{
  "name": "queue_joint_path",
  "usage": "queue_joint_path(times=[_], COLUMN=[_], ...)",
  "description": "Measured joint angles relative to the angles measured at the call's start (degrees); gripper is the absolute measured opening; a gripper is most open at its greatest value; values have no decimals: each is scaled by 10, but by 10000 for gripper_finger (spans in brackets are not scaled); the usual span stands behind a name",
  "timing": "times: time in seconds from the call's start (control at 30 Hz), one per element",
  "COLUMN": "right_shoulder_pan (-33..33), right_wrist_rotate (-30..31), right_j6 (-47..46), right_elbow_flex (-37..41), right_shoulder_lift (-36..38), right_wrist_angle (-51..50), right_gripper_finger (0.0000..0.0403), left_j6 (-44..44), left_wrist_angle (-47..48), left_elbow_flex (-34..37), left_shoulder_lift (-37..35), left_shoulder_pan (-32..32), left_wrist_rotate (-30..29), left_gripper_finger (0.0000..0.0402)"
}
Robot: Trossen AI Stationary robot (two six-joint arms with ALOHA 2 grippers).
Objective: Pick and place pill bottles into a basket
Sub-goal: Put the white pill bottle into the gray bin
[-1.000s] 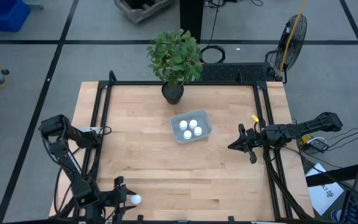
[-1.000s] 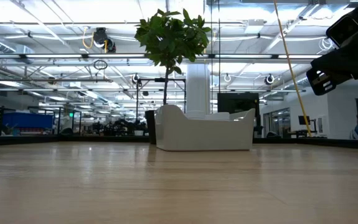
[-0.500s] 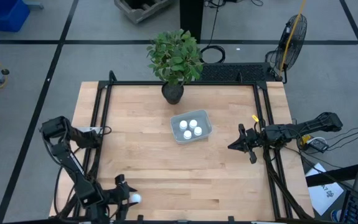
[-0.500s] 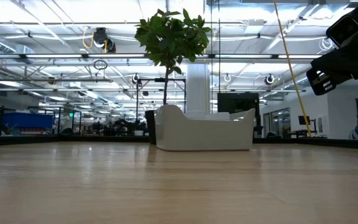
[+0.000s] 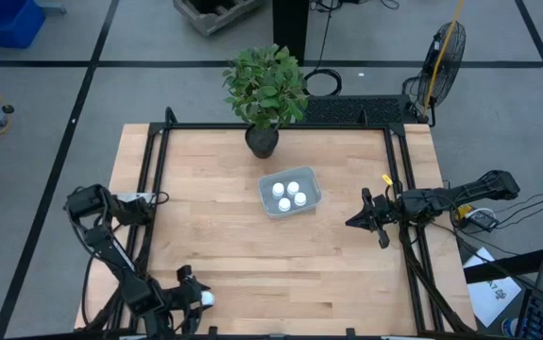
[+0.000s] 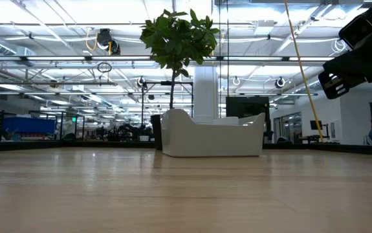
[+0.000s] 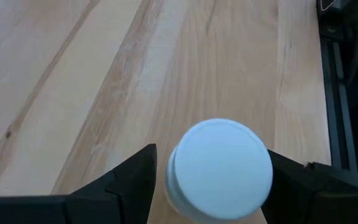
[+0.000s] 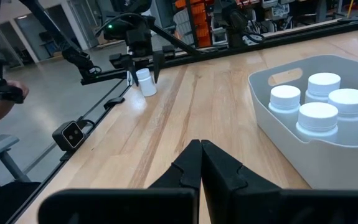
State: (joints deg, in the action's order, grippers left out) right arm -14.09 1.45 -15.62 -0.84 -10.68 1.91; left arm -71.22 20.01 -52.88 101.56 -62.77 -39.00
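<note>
Here the last pill bottle (image 7: 219, 169) is straddled by the left gripper (image 5: 195, 300), fingers wide (not yet clamped), lower left of the high view; four bottles sit in the basket (image 5: 313, 181); right gripper (image 5: 369, 221) is pinched together, idle.

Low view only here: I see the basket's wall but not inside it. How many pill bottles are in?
Observer: Four pill bottles stand inside the basket.
Operator: Where is the fifth?
Observer: The fifth bottle stands upright on the table's near-left edge, far from the basket.
Operator: Is an arm on it?
Observer: The left gripper is open, with one finger on either side of that bottle.
Operator: And the dark gripper at my top right?
Observer: That is the right gripper, shut and empty, over the table's right side and pointing toward the basket.
</note>
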Motion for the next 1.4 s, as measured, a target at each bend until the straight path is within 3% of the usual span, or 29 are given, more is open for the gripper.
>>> queue_joint_path(times=[0.13, 0.3, 0.47, 0.7, 1.03, 1.27, 1.4], right_shoulder_pan=[0, 0, 0, 0, 0, 0, 0], right_wrist_rotate=[0, 0, 0, 0, 0, 0, 0], right_j6=[1, 2, 2, 4, 13, 13, 13], right_elbow_flex=[0, 0, 0, 0, 0, 0, 0], right_shoulder_lift=[0, 0, -3, -3, -3, -3, -3], right_wrist_angle=[0, 0, 0, 0, 0, 0, 0], right_gripper_finger=[0, 0, 0, 0, 0, 0, 0], left_j6=[6, 10, 11, 71, 310, 541, 622], left_wrist_angle=[-6, -5, -4, 1, -35, -161, -215], left_elbow_flex=[0, -1, -1, 0, 0, 0, 0], left_shoulder_lift=[-2, -4, -4, -26, -84, -111, -132], left_shoulder_pan=[4, 6, 7, 45, 217, 357, 433], left_wrist_rotate=[4, 8, 8, -93, -94, 2, 71], left_gripper_finger=[234, 185, 181, 200, 180, 197, 183])
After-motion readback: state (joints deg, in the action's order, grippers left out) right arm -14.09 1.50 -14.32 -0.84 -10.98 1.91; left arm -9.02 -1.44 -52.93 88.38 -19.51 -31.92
